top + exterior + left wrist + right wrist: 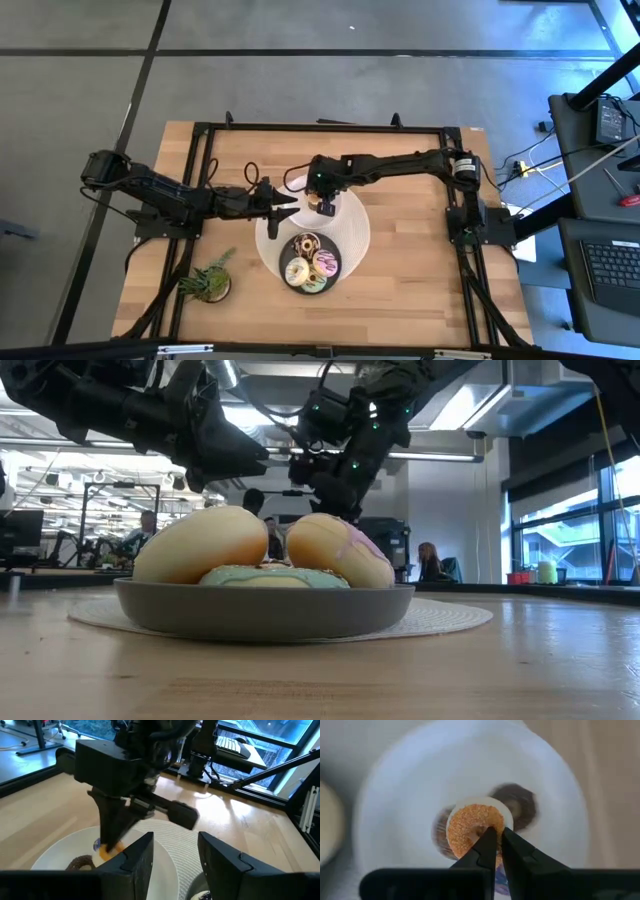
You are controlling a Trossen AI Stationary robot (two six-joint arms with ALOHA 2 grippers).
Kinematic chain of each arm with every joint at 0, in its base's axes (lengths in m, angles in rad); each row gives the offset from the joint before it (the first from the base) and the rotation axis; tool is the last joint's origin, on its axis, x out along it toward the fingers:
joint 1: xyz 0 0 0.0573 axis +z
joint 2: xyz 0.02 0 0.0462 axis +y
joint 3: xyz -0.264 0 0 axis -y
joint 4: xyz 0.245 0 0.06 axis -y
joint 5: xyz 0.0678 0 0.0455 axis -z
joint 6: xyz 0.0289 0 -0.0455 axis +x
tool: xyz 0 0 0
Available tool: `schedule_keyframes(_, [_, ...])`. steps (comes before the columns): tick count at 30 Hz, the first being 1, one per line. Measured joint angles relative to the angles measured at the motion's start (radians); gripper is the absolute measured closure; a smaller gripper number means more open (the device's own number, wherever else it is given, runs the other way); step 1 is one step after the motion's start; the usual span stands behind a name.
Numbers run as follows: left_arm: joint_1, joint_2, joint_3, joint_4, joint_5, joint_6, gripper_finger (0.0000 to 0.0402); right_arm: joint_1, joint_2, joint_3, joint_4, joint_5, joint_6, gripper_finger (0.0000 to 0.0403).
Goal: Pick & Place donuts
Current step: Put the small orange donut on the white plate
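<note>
My right gripper (325, 208) hovers over the white plate (395, 795), shut on a tiny orange donut (472, 827). A tiny brown donut (80, 864) lies on that plate, and a bit of purple (496, 876) shows behind my fingers. Four larger donuts (312, 262) rest on the dark grey plate (265, 615): cream (200, 545), pink (345, 550) and green (270, 575) show in the low view. My left gripper (175, 840) is open, level, just left of the white plate, with nothing between its fingers. My right gripper pinches the tiny orange donut by its rim (487, 836) between the two fingertips, coming from above and pointing down. One finger seems to reach into the hole. The donut lies flat below the fingertips, sugared face up, apparently lifted a little above the white plate.
A round white placemat (358, 225) lies under both plates at the table's middle. A small green potted plant (210, 280) stands near the near left corner. Bare wood lies to the right and the far side. A black frame (330, 128) runs around the table's edges.
</note>
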Motion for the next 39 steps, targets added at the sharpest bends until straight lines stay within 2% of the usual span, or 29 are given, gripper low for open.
schedule_keyframes(3, [0.0,0.0,0.0,0.0,0.0,0.0,0.0249,0.0,0.0,0.0,-0.011,0.071,0.022,0.0374])
schedule_keyframes(31, [0.0,0.0,0.0,-0.001,0.0,-0.01,0.0249,-0.001,0.0,-0.002,-0.022,0.06,0.048,0.0374])
schedule_keyframes(39, [0.0,0.0,0.0,-0.001,0.0,-0.01,0.0253,-0.001,0.0,-0.002,-0.027,0.061,0.022,0.0334])
